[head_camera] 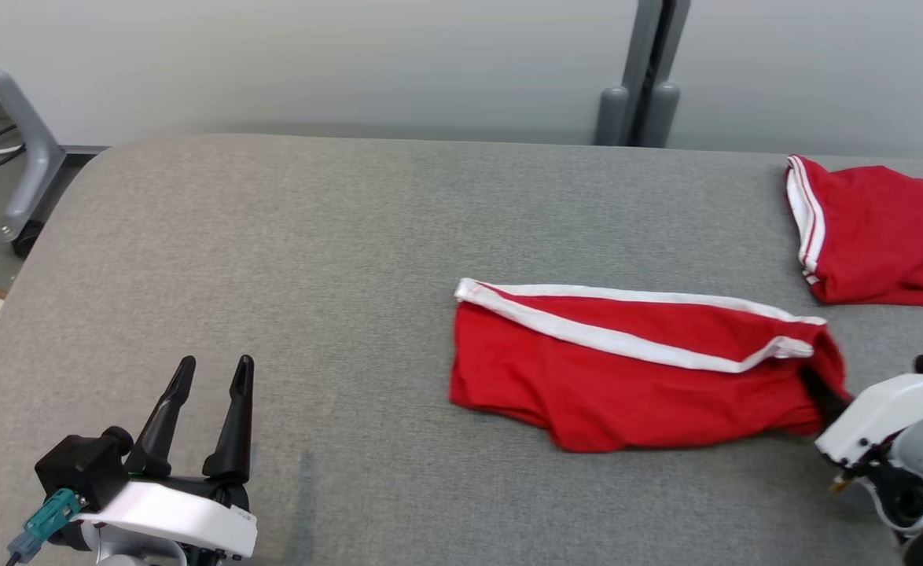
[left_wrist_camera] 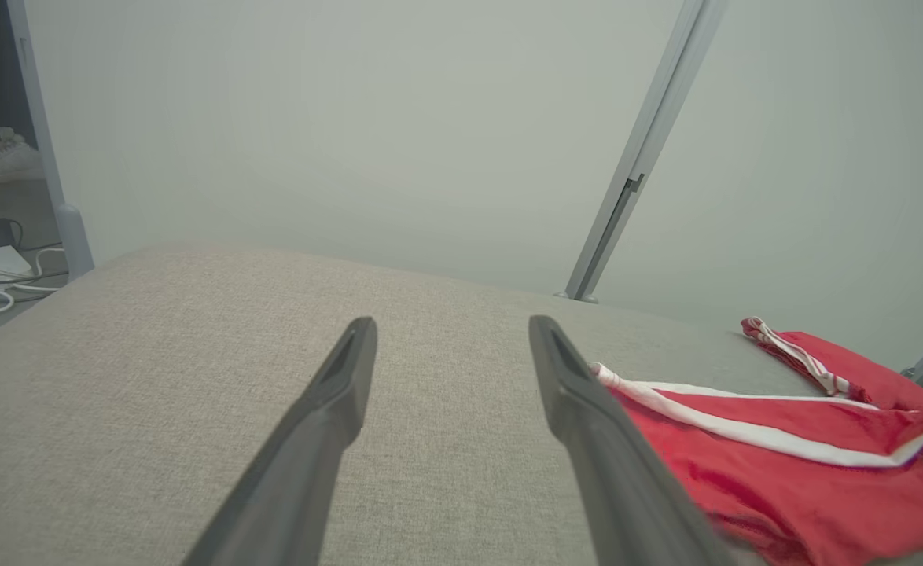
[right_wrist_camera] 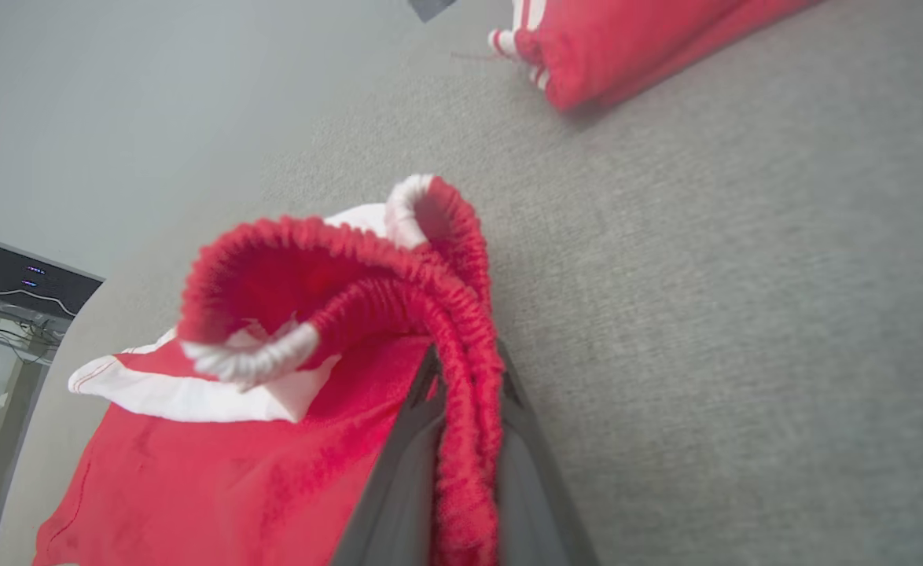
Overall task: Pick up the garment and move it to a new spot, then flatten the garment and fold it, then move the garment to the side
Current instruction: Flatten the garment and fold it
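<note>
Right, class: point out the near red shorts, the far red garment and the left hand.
near red shorts (head_camera: 587, 393): head view, red cloth below the white stripe.
far red garment (head_camera: 886, 236): head view, mid red cloth.
left hand (head_camera: 216, 362): head view, midway between its fingertips.

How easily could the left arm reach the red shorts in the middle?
Probably yes, quite easily: only grey table lies between the open left fingers and the shorts.

Table (head_camera: 273, 236) L free; garment (head_camera: 634, 377) mid-R, 2nd garment (head_camera: 886, 236) far R.
</note>
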You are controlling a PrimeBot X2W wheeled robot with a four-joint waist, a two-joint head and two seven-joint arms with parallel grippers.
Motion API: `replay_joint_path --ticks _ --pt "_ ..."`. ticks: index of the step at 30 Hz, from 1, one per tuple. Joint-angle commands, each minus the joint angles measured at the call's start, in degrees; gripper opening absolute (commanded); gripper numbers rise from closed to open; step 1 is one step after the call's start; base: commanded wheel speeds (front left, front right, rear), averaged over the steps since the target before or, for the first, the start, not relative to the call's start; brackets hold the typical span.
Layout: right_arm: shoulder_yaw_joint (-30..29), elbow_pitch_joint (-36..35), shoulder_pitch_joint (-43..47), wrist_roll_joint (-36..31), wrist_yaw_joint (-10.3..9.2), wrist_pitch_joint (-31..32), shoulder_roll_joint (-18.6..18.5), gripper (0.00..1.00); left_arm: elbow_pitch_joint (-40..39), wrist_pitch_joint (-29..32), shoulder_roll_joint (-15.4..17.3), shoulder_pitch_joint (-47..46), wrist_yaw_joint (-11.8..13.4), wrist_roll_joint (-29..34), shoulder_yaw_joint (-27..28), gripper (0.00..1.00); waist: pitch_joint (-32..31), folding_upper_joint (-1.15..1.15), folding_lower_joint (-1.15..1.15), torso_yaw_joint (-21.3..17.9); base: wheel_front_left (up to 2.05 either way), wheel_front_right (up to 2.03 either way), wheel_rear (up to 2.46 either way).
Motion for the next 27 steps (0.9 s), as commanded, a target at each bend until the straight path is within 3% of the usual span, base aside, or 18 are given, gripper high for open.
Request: replay_joint_path --ticks 1,6,11,22,27 --pt "-0.2 -0.4 0.2 -0.5 0.02 -0.2 -0.9 0.0 -0.1 0.2 0.3 0.6 0.1 0.1 0.0 1.0 0.0 0.0 0.0 -0.5 0.0 0.0 0.0" --pt "-1.6 -2.9 -0.2 -3.2 0.02 0.4 -3.1 0.0 -0.4 0.3 0.2 0.5 0.2 0.0 -0.3 1.0 0.1 0.0 0.0 -1.6 0.0 0.0 0.0" --pt "-2.6 -6.8 -1.0 -6.0 0.02 2.5 -3.0 0.0 -0.5 0.6 -0.6 0.0 -0.4 -1.5 -0.3 1.0 0.0 0.0 0.0 -1.3 0.0 0.0 0.0" --pt "-4.4 -19.0 0.4 -9.1 0.02 9.6 3.0 0.0 0.9 0.5 -1.2 -0.3 -0.4 -1.7 -1.0 1.0 -1.4 0.0 0.0 3.0 0.0 0.0 0.0" --pt "-5.1 -20.3 0.1 -12.3 0.02 11.0 6.8 0.0 1.5 0.3 -1.8 -0.7 -0.5 -1.6 -1.5 1.0 -1.4 0.0 0.0 5.5 0.0 0.0 0.0"
